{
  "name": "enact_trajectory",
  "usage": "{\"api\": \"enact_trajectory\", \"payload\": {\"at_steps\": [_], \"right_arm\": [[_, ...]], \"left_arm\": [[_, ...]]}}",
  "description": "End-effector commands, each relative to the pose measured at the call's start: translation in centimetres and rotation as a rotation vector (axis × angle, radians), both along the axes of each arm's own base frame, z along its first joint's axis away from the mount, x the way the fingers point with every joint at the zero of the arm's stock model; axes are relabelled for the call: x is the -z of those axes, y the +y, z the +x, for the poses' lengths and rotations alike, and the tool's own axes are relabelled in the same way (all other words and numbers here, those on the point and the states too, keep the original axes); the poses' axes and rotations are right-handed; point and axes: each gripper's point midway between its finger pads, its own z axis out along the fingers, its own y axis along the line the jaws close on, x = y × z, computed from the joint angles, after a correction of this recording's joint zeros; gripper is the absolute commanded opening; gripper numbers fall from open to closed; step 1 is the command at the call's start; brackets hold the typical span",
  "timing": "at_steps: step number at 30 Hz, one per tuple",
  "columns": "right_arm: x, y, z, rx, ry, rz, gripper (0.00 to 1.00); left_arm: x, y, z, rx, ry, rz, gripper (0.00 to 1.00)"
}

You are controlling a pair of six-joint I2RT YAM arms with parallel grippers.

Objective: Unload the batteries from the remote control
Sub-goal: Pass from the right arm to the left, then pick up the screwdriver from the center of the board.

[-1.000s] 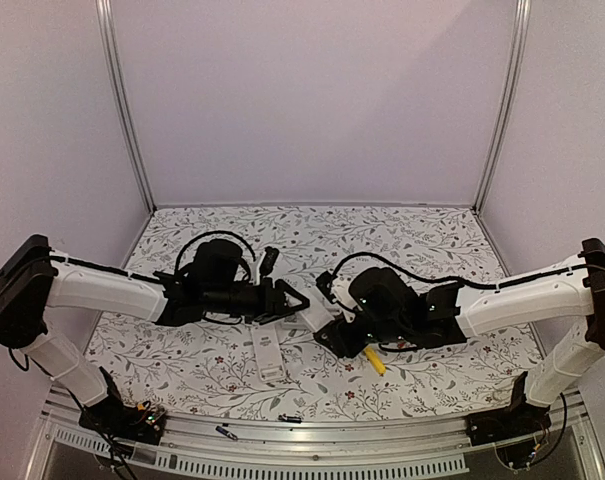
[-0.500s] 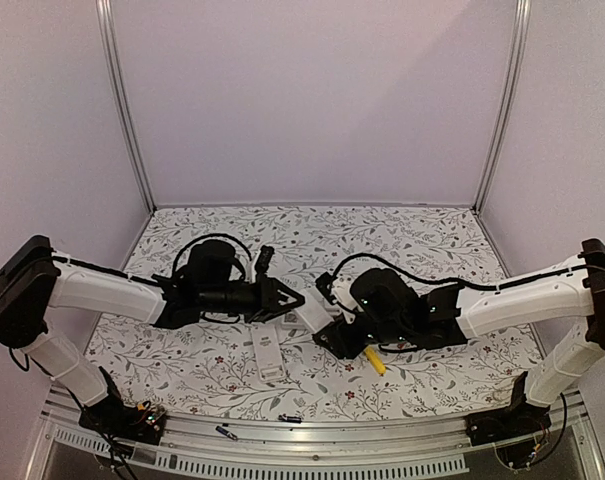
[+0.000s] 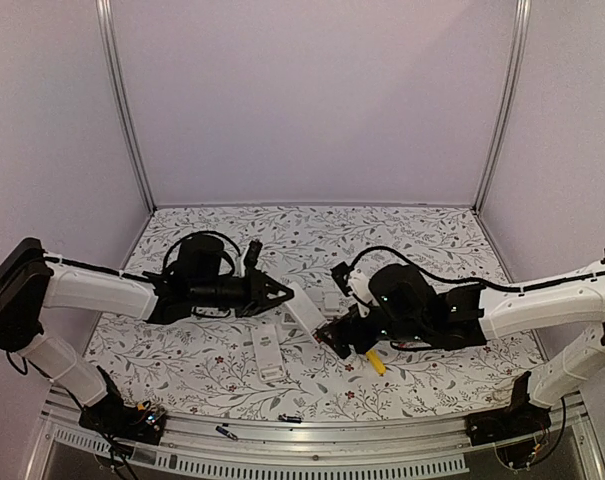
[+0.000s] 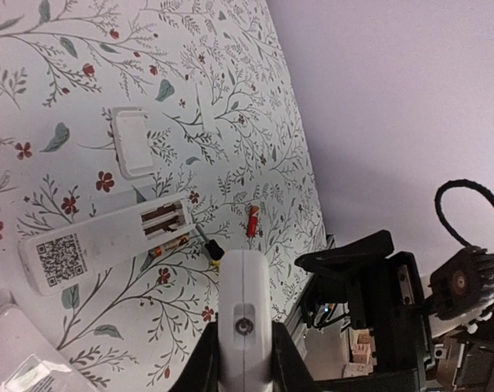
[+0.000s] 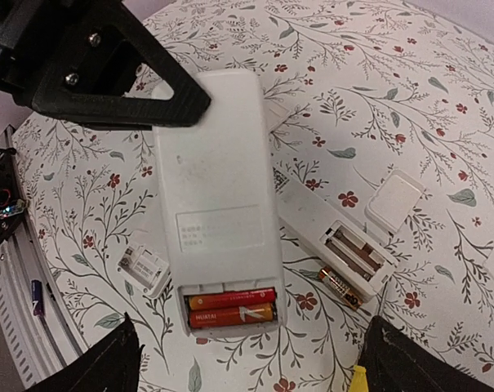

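Left arm: the left gripper (image 4: 242,347) is clamping the far end of the remote (image 5: 218,204) and holding it off the table (image 3: 432,245), back face up.
Right arm: the right gripper (image 5: 251,347) is standing wide open and gripping nothing, a finger on either side of the remote's near end.
Task's thing: the batteries (image 5: 230,306), two red ones, are lying side by side in the open bay at that near end.
Direction: the bay is sitting just ahead of the right gripper, between its fingers, so the right arm is much the nearer one.
Axis: the batteries are lying across the remote's width, along the line between the fingers rather than across it. I judge the wrist is needing a turn before a pinch.
Already out: a loose battery (image 5: 338,286) is lying against the second remote (image 5: 332,241), whose bay is showing empty.
Right wrist view only: it is showing the loaded bay.
Left wrist view only: it is showing a red battery (image 4: 252,220) lying alone beyond the tool (image 4: 212,247), but not the held remote's bay.
Top view: the batteries are too small to make out.
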Motion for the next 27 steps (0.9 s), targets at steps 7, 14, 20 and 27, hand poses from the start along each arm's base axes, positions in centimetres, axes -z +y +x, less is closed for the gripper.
{"api": "enact_trajectory", "payload": {"at_steps": [7,14,20,27], "right_arm": [[1.6,-8.1,0.4,0.225,0.114,0.010,0.95],[5.0,-11.9,0.3,0.346,0.197,-0.115,0.95],[7.6,-12.7,0.0,0.400,0.261,-0.173,0.88],[10.1,-13.4,-0.5,0.436,0.322,-0.259,0.75]], "left_arm": [[-7.0,3.5,4.5,0.039,-0.221,0.066,0.04],[-7.2,3.5,4.5,0.220,-0.295,0.120,0.05],[-6.5,2.4,4.6,0.339,-0.337,0.107,0.05],[-6.1,2.2,4.9,0.377,-0.371,0.095,0.05]]}}
